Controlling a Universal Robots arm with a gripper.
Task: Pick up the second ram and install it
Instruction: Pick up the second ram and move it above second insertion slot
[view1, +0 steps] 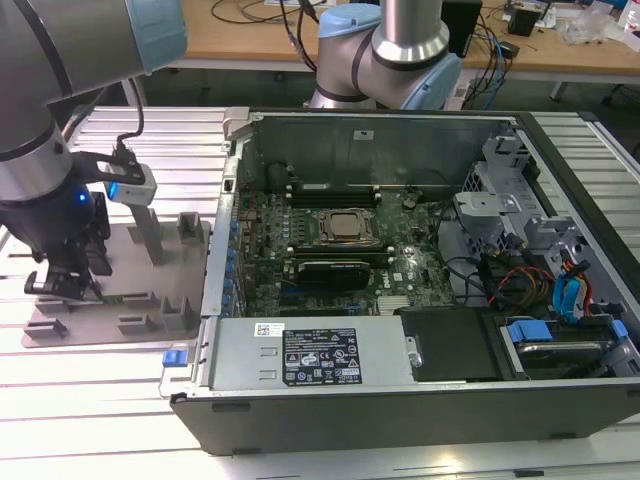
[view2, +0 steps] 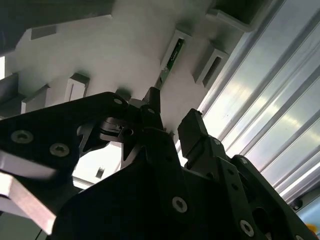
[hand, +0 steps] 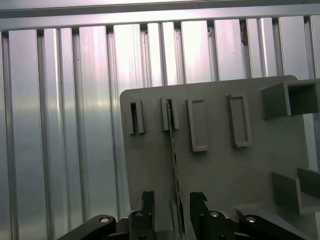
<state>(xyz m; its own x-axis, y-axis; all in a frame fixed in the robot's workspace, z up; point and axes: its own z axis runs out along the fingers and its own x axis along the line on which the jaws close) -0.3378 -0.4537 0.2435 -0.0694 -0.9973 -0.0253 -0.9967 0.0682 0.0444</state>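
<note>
The slatted metal table (view1: 100, 400) carries the open computer case (view1: 400, 400), and off toward the exterior view's left sits the grey tray (view1: 150, 300). The arm (view1: 40, 90) is parked right over that tray with the tool (view1: 65, 285) down low on it.

The key bit is in the first wrist view. The second ram (hand: 173, 145) stands on its thin edge in the tray (hand: 225, 165), and its long axis runs straight out from the tool (hand: 172, 197). So the two fingers (hand: 147, 200) straddle it, one on each flat face. They're apart, with a sliver of gap on both sides, so nothing's clamped yet.

The second wrist view agrees: the green stick (view2: 173, 52) lines up dead ahead of the tool (view2: 172, 117).

Count-wise: one ram stick in the tray, four slots in that row (its far end sits in one next to an end slot), two fingers, one arm.
</note>
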